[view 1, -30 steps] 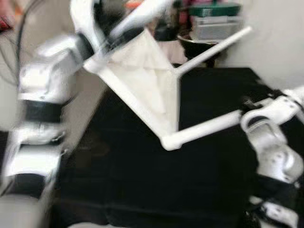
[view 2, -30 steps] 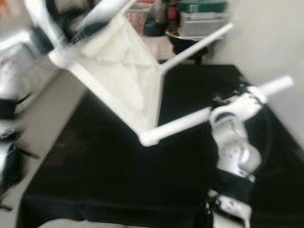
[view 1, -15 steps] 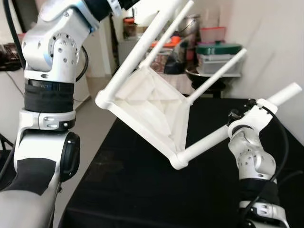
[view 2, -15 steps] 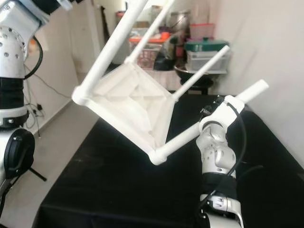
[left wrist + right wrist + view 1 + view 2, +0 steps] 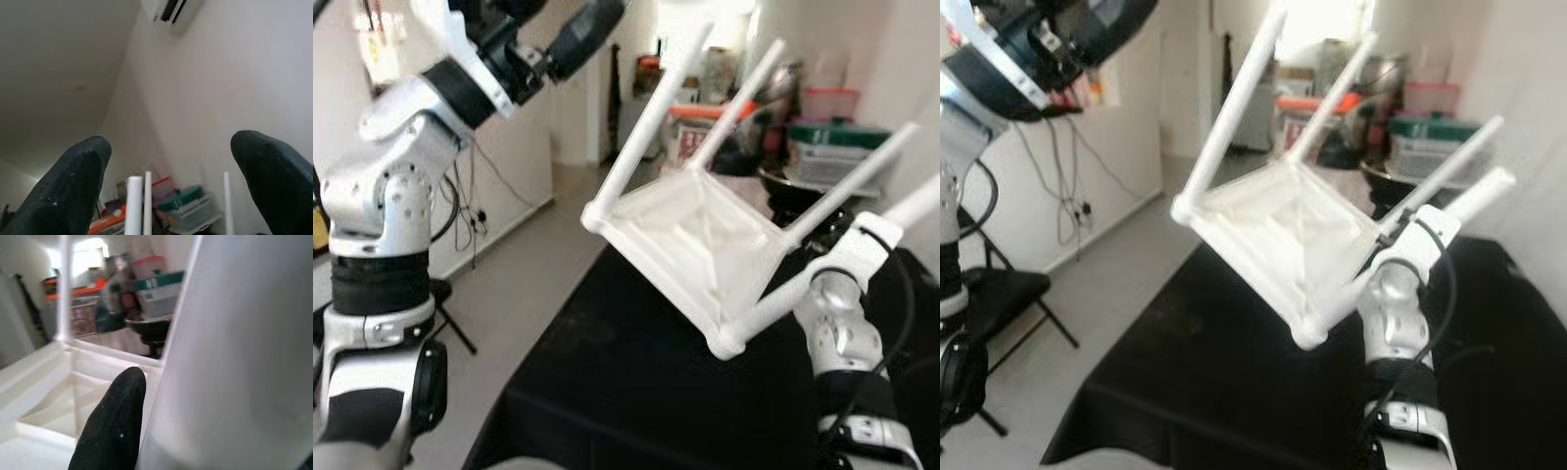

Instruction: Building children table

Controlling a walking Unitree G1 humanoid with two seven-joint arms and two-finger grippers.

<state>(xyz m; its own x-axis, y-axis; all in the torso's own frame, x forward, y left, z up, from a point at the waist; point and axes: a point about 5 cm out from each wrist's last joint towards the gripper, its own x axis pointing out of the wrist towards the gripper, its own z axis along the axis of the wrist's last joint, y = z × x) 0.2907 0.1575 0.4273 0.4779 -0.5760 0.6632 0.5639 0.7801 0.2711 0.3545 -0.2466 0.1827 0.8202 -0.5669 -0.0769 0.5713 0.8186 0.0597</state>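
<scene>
The white children's table (image 5: 700, 245) hangs tilted above the black bench (image 5: 636, 392), legs pointing up and far. The right hand (image 5: 146, 431) is clamped on the near-right leg (image 5: 822, 269); the left hand (image 5: 166, 196), fingers apart, hovers by the leg tips. Open floor (image 5: 529, 255) lies left.
</scene>
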